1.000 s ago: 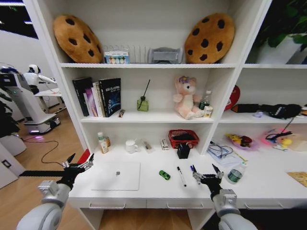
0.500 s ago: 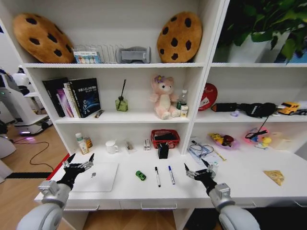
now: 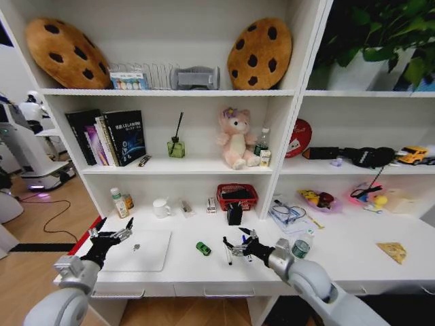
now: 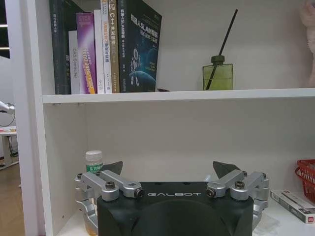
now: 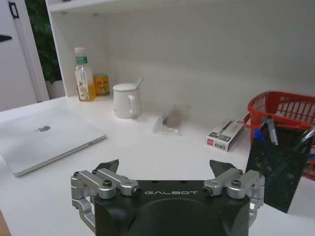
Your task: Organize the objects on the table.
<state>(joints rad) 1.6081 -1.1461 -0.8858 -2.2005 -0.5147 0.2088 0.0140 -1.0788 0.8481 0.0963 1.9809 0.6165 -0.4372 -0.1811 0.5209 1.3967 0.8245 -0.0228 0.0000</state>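
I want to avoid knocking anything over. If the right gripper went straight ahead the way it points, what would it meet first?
Probably the bag of small items. The right gripper is open over bare table; depth is unclear.

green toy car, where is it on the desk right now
In the head view the green toy car sits on the white desk, just right of the closed silver laptop and left of the open right gripper.
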